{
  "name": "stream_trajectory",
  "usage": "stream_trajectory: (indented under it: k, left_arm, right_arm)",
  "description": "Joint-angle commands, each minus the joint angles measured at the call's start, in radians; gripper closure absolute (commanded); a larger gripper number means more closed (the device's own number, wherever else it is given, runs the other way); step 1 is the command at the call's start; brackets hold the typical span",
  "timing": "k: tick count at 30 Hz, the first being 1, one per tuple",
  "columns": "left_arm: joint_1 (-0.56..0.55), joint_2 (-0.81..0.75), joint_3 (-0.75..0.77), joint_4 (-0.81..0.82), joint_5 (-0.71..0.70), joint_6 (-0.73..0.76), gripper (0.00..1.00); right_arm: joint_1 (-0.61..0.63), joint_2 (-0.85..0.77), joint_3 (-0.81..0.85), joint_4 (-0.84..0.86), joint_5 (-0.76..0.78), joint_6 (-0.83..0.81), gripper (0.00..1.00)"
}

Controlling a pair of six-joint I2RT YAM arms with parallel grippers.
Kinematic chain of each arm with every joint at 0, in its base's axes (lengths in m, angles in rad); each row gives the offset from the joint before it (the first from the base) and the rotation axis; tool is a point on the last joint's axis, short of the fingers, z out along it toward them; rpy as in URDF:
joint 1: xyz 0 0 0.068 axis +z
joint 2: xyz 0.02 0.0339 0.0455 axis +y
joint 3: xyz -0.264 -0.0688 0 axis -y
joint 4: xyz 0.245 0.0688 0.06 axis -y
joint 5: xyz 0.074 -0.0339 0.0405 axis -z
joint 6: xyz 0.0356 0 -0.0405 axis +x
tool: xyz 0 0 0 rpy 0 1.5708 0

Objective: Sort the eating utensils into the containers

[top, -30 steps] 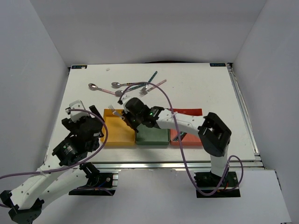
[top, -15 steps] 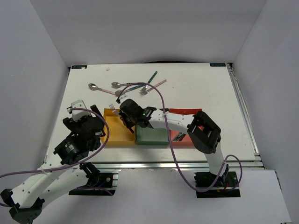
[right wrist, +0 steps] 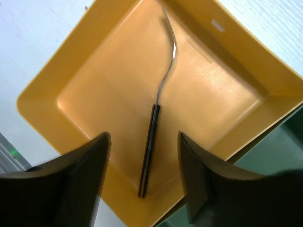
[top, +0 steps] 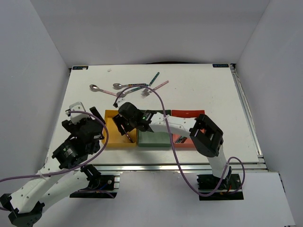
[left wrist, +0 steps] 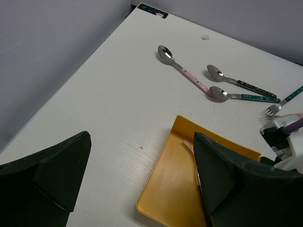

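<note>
Right gripper (right wrist: 144, 137) fingers spread above dark-handled silver metal fork (right wrist: 161, 90) lying in yellow-orange square tray (right wrist: 94, 61); left gripper (left wrist: 142, 138) fingers apart, empty

White table (top: 203, 90) bears yellow tray (top: 114, 138), green tray (top: 154, 138), red tray (top: 189, 113) and scattered utensils (top: 117, 86).

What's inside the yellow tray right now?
One utensil, silver head and dark handle, lies flat in the yellow tray. Nothing else shows on the visible floor. The open right end effector covers part of the tray's far right side.
</note>
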Motion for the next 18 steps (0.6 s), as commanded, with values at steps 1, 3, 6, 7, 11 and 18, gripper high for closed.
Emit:
stream_trajectory:
  k: [1, 3, 6, 7, 11, 18]
  left_arm:
    - [0.003, -0.011, 0.006, 0.009, 0.003, 0.009, 0.02]
    - [0.002, -0.011, 0.004, 0.01, 0.003, 0.012, 0.02]
    - [0.002, -0.009, 0.004, 0.012, 0.004, 0.012, 0.02]
    - [0.002, -0.011, 0.006, 0.009, 0.004, 0.014, 0.02]
    - [0.003, -0.011, 0.003, 0.01, 0.007, 0.015, 0.02]
    - [0.008, 0.025, 0.001, 0.03, 0.012, 0.043, 0.02]
  right_arm:
    - [0.002, -0.081, 0.009, -0.004, 0.005, -0.054, 0.21]
    - [-0.016, -0.089, 0.022, -0.006, 0.006, -0.109, 0.19]
    - [-0.105, -0.103, 0.081, -0.029, 0.013, -0.22, 0.17]
    - [-0.142, -0.089, 0.106, -0.041, 0.007, -0.242, 0.17]
    - [-0.404, 0.097, 0.483, -0.298, 0.07, -0.139, 0.14]
    - [-0.5, 0.184, 0.435, -0.079, 0.396, 0.166, 0.11]
